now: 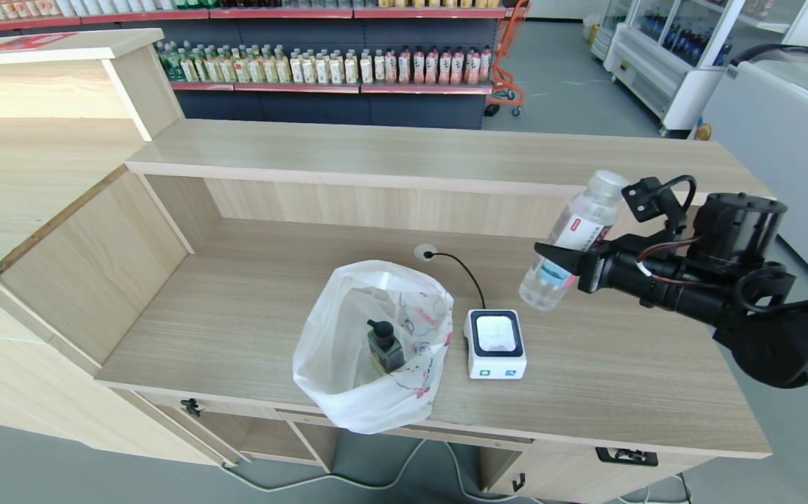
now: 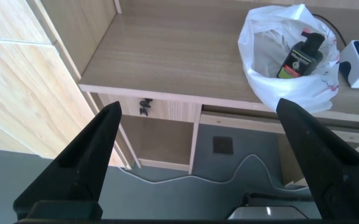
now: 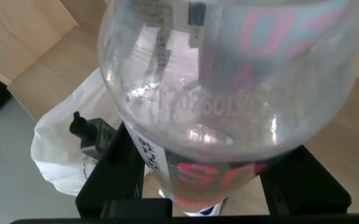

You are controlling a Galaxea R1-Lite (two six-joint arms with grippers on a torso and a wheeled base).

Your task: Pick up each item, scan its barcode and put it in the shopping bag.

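R gripper [image 1: 569,253] pinches a clear water bottle [image 1: 577,227] – tilted, mid-air, above the counter [image 1: 621,381], right of the scanner [image 1: 494,343]. White bag [image 1: 348,399] stands just beside scanner, dark pump bottle [image 1: 384,346] inside. L gripper [image 2: 199,107] – jaws spread wide, off counter's front edge.

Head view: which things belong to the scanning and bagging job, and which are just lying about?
Job: clear plastic water bottle in the right gripper; white square barcode scanner; white plastic shopping bag; dark pump bottle inside it.
Lying about: shelves of drink bottles; orange trolley; glass-fronted chillers.
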